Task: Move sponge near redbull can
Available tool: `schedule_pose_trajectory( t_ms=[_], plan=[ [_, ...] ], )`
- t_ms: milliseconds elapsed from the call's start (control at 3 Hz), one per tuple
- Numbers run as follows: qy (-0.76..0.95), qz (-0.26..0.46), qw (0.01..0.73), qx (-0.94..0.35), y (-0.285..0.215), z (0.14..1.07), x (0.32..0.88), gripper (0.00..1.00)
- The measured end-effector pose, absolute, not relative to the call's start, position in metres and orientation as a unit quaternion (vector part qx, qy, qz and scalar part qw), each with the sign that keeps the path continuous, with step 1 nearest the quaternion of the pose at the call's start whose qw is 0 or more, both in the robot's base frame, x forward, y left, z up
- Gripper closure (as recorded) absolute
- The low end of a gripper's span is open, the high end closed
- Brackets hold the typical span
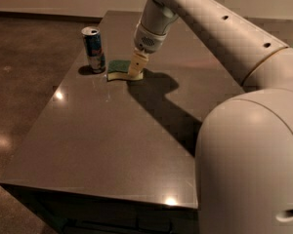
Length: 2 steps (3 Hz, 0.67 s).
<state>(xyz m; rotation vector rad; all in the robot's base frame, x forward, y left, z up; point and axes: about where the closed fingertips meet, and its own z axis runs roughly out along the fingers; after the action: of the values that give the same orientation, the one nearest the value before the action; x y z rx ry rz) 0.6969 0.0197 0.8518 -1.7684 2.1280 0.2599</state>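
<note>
The redbull can (94,49) stands upright at the far left of the dark table (112,145). The sponge (117,70), green on top with a pale yellow base, is at table level just right of the can, a small gap between them. My gripper (135,68) comes down from the upper right and is opening at the sponge's right end. My pale fingers (136,62) cover that end of the sponge.
My large white arm (244,106) fills the right side of the view and hides that part of the table. The table's left edge runs close to the can. Brown floor lies beyond the left edge.
</note>
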Motion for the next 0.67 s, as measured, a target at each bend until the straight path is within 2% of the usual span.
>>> schedule_pose_trajectory(
  t_ms=[333,667],
  plan=[
    [0.753,0.093,0.179,-0.626,0.0206,0.8486,0.6972,0.28],
    [0.753,0.094,0.178,-0.626,0.0218,0.8461,0.6976,0.04]
  ],
)
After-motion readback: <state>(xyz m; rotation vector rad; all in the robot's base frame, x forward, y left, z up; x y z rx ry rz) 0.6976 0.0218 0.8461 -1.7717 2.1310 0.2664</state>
